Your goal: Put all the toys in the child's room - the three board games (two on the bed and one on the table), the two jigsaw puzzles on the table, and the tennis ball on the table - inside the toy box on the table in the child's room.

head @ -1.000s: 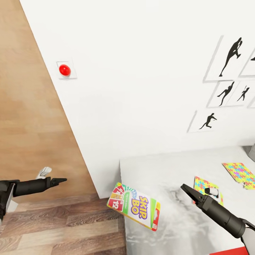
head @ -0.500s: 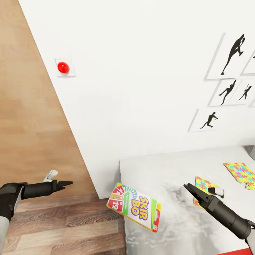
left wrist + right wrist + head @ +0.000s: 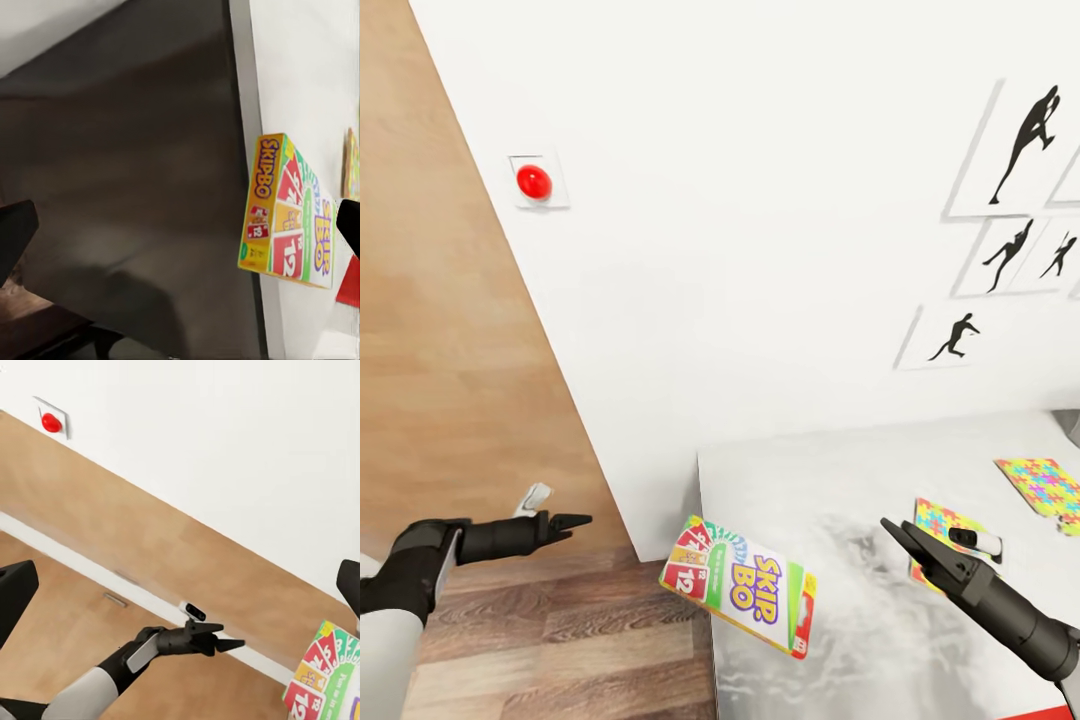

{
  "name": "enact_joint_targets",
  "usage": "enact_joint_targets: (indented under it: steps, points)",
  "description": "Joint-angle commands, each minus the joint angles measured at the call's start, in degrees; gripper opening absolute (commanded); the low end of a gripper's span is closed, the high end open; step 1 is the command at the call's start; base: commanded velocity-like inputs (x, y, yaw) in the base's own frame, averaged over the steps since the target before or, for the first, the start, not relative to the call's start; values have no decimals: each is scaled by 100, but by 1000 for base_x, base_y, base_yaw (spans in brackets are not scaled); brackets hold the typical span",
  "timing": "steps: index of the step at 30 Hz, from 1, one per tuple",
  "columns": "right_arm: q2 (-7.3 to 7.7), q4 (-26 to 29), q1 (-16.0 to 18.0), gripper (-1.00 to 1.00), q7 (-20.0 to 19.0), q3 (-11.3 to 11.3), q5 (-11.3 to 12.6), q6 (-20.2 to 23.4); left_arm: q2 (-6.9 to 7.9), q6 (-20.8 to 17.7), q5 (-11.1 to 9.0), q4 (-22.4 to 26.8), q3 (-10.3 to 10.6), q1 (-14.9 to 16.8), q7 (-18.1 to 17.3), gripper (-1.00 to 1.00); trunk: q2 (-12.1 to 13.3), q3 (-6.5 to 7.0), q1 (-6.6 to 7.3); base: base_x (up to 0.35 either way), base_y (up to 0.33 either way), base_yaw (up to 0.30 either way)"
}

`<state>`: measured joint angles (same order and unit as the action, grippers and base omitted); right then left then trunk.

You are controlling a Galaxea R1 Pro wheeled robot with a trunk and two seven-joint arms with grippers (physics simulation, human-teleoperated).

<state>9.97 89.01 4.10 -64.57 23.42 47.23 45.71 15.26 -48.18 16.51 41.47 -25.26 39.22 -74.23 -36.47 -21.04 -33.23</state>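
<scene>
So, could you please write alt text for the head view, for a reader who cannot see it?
A colourful game box lies on the left side of a pale table, hanging over its edge. The left gripper reaches forward over the wood floor, the right gripper over the table near two puzzle boards. Behind is a white wall with a red button.

far jigsaw puzzle [image 3: 1048, 488] cut by frame edge, nearer puzzle [image 3: 940, 530] partly behind right tool [image 3: 905, 540]
</scene>
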Motion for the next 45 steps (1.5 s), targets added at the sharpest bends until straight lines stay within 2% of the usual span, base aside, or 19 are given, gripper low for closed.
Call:
enact_joint_targets:
  steps: [1, 5, 7, 18, 25, 29, 45]
  points:
    - [0, -1, 3, 100, -14, 2, 23, 35, -55, -54, 64, -16, -22, 7, -54, 100, -49, -26, -24, 0, 0, 0]
    - [-2, -6, 3, 100, -44, -1, 16, 35, -198, -39, 74, -81, -18, 7, -55, 100, -209, -98, -112, 0, 0, 0]
    - [-4, -10, 3, 100, -50, -5, 9, 33, -237, -28, 76, -99, -17, 7, -56, 100, -209, -98, -112, 0, 0, 0]
    - [-5, -7, 3, 100, -62, -3, 1, 27, -305, -12, 45, -127, -29, 7, -56, 100, -209, -98, -112, 0, 0, 0]
    - [-9, -7, 3, 100, -47, -15, -23, 26, -471, -14, 28, -138, -33, 7, -57, 100, -209, -98, -112, 0, 0, 0]
    - [-11, -7, 3, 100, -37, -19, -32, 26, -513, 1, 26, -139, -32, 7, -75, 100, -209, -98, -112, 0, 0, 0]
    - [-5, -7, 3, 100, -35, -13, -38, 26, -561, 11, 19, -304, -26, 5, -71, 100, -851, -385, -463, 0, 0, 0]
